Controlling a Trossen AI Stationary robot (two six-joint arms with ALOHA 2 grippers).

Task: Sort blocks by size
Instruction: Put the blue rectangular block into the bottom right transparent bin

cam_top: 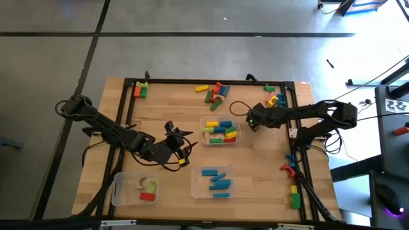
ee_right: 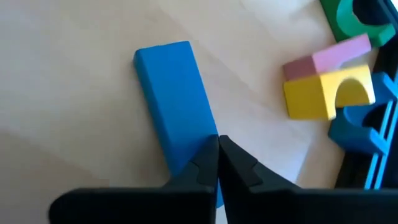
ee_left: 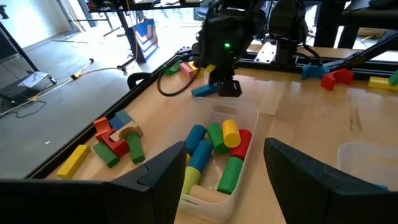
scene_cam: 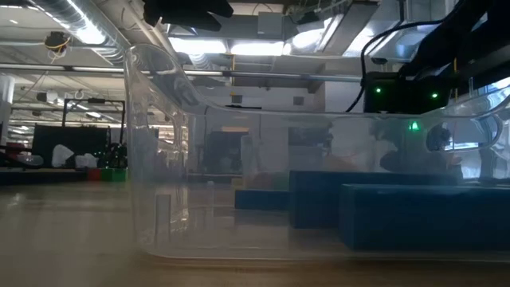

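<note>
Nearest, on the near side of the mixed tray (cam_top: 221,144): a clear plastic tray (cam_top: 213,197) holding only blue bars (cam_top: 216,179), long and flat. To the near left of the mixed tray, a second clear tray (cam_top: 121,191) with a red block, a green one and a tan arch. Judged mid-sort, with three trays part-filled and many blocks loose.

Just left of the mixed tray: left gripper (ee_left: 224,152) half open, nothing between the fingers, aimed across the tray. Inside that tray: glossy painted wooden cylinders (ee_left: 231,132) in yellow, green, blue and red, lying side by side, smooth and apt to roll.

Just beyond the mixed tray's far right corner: right gripper (ee_right: 217,149) clenched tight, tips over one end of a blue bar (ee_right: 171,99), seemingly flat on the pale wood grain. Touching it or not, cannot tell. No hold on it apparent.

Likely step: fetching this bar for the blue tray. Next move calls for parting the fingers, straddling the bar's narrow width, then closing squarely on its flat sides.

Farther from the mixed tray: a yellow arch (ee_right: 326,93) against a pink bar (ee_right: 326,59), both crisp-edged. Farthest, behind the mixed tray: a loose pile (cam_top: 214,92) of red, yellow, green and blue pieces, not yet sorted.
</note>
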